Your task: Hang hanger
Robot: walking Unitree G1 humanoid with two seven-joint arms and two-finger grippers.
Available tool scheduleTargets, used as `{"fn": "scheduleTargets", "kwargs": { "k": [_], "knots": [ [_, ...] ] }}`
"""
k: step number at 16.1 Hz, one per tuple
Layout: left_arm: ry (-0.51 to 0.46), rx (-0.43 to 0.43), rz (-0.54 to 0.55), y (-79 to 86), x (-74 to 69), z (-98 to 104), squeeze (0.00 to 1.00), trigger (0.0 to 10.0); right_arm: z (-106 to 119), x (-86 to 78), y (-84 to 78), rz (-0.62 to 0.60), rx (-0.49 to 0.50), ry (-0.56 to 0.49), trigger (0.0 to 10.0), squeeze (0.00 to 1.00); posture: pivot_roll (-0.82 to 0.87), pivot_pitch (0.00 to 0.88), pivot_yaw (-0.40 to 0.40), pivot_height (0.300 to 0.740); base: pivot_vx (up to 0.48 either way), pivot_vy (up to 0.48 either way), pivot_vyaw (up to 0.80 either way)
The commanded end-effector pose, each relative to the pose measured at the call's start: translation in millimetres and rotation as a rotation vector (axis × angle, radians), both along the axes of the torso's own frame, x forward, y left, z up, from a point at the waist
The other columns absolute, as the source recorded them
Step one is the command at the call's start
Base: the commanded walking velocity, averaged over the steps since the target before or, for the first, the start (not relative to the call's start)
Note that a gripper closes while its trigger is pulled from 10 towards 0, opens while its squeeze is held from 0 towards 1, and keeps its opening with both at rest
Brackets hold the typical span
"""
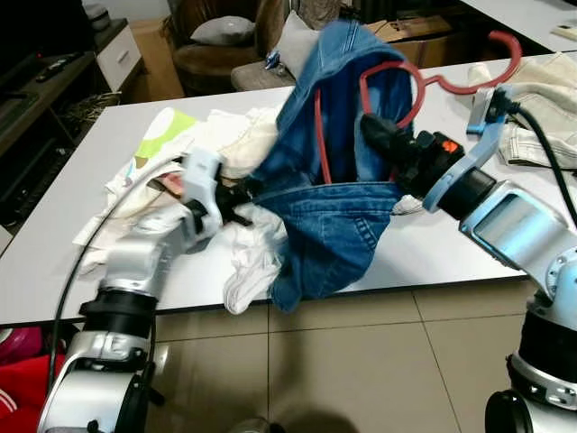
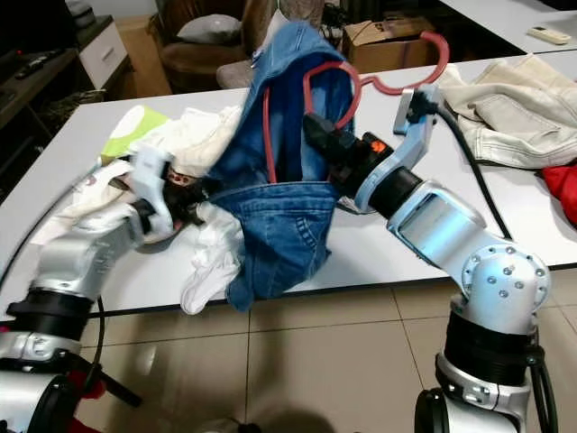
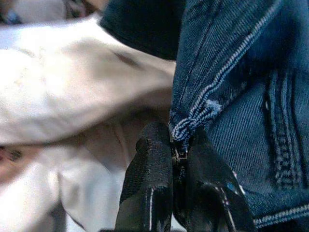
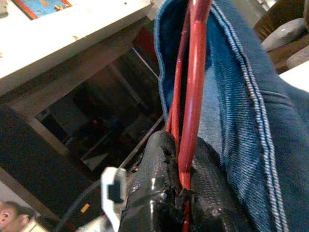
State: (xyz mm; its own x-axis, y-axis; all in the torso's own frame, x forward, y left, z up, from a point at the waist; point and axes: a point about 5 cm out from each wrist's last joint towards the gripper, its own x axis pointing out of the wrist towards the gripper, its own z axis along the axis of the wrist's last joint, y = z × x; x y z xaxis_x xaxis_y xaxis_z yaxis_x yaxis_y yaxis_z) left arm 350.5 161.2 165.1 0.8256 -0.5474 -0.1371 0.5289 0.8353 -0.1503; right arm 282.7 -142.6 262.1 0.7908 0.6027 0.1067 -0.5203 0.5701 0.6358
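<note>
1. Left eye view: a white table [image 1: 424, 248] carries a heap of pale clothes [image 1: 194, 149] on its left part. A blue denim garment [image 1: 338, 171] is held up over the near edge, its lower part hanging past the edge toward the tiled floor [image 1: 361, 361]. A red hanger [image 1: 397, 77] is threaded inside the denim; its hook [image 1: 491, 68] sticks out to the right, above the table. The right gripper [image 1: 379, 135] reaches in from the right and grips the hanger in front of the denim's opening. The left gripper [image 1: 236, 203] meets the denim's lower left edge. A light jacket [image 1: 545, 108] lies at the far right.

2. Right eye view: the same scene, with a cardboard box [image 2: 388, 45] and an armchair [image 2: 203, 45] beyond the table.

3. Left wrist view: the left gripper's two black fingers [image 3: 147, 183] are closed tight on a stitched corner of the denim, with white cloth behind.

4. Right wrist view: the right gripper's fingers [image 4: 154, 183] are clamped on the red hanger's wire, which runs up between them alongside the denim's hem.
</note>
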Motion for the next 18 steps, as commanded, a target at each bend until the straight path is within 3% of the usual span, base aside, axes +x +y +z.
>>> {"fn": "scheduleTargets", "kwargs": {
  "k": [1,3,4,5,6,7,8,14,16,18],
  "knots": [
    [-0.014,-0.002,0.088,15.0,-3.5,2,0.0,10.0,14,-2.8,-0.9,-0.011,-0.004,-0.064,10.0,0.0,-0.13,0.0,0.123,0.74,0.0,0.0,0.0],
    [-0.038,0.058,0.179,20.2,-7.6,0,0.0,10.0,13,-1.2,-2.1,-0.026,-0.02,-0.049,10.0,0.0,-0.13,0.0,0.112,0.74,0.0,0.0,0.0],
    [0.001,0.118,0.18,17.4,-11.5,-10,0.0,10.0,10,-0.9,-1.6,-0.031,-0.041,-0.043,10.0,0.0,-0.13,0.0,0.112,0.74,0.0,0.0,0.0],
    [-0.005,0.115,0.151,13.8,-13.6,-12,0.0,10.0,9,-1.0,-1.0,-0.029,-0.041,-0.04,10.0,0.0,-0.13,0.0,0.112,0.74,0.0,0.0,0.0],
    [-0.026,0.055,0.132,5.3,-14.4,-11,0.0,10.0,7,-1.1,-0.1,-0.024,-0.043,-0.034,10.0,0.0,-0.12,0.0,0.109,0.74,0.0,0.0,0.0],
    [-0.034,0.012,0.137,1.9,-13.4,-8,0.38,10.0,6,-1.1,-0.2,-0.024,-0.048,-0.032,10.0,0.0,-0.13,0.0,0.113,0.74,0.0,0.0,0.0],
    [-0.039,-0.033,0.137,-1.1,-13.3,-4,1.0,10.0,5,-1.3,-0.5,-0.027,-0.053,-0.029,10.0,0.0,-0.13,0.0,0.113,0.74,0.0,0.0,0.0],
    [-0.05,-0.102,0.086,-7.8,-24.2,7,1.0,10.0,-5,-2.6,-1.5,-0.046,-0.158,-0.017,10.0,0.0,-0.13,0.0,0.09,0.74,0.0,0.0,0.0],
    [-0.083,-0.142,0.026,-8.9,-40.3,25,1.0,10.0,-10,3.5,-3.2,-0.072,-0.23,-0.011,10.0,0.0,-0.12,0.0,0.062,0.74,0.0,0.0,0.0],
    [-0.106,-0.175,0.038,-2.7,-45.5,37,1.0,10.0,-14,6.2,-2.1,-0.071,-0.246,-0.004,10.0,0.0,-0.11,0.0,0.051,0.74,0.0,0.0,0.0]
  ]
}}
